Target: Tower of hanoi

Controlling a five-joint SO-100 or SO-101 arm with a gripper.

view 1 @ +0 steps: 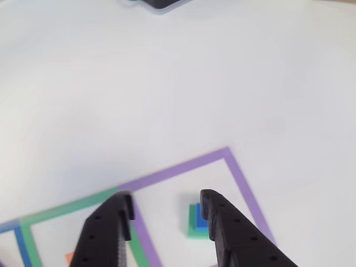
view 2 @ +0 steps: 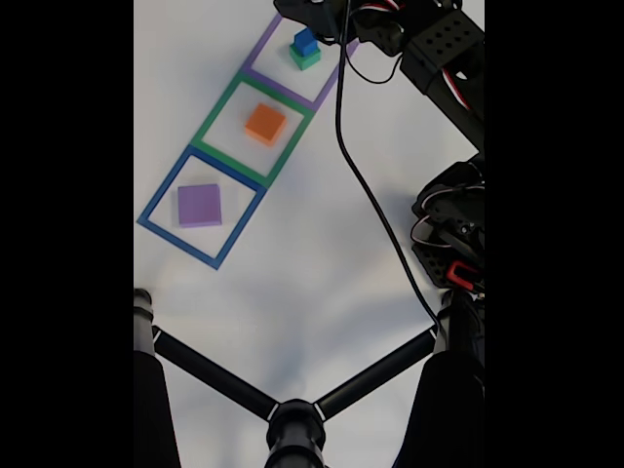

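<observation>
A small blue block (view 1: 201, 220) sits on a green block (view 1: 194, 231) inside the purple taped square (view 1: 240, 179). In the other view my gripper (view 1: 167, 203) is open above that square, and the stack shows just left of the right finger (view 1: 214, 214). The fixed view has the blue block (view 2: 305, 40) on the green block (view 2: 305, 58) at the top, with the gripper (view 2: 312, 21) right over them. An orange block (view 2: 265, 124) lies in the green square (view 2: 216, 119). A flat purple block (view 2: 199, 205) lies in the blue square (view 2: 164, 191).
The white table surface (view 2: 292, 292) spreads around the three squares. A black three-legged stand (view 2: 292, 421) crosses the bottom of the fixed view. The arm's base and a black cable (view 2: 375, 214) run down the right side. A dark object (view 1: 161, 4) lies at the far table edge.
</observation>
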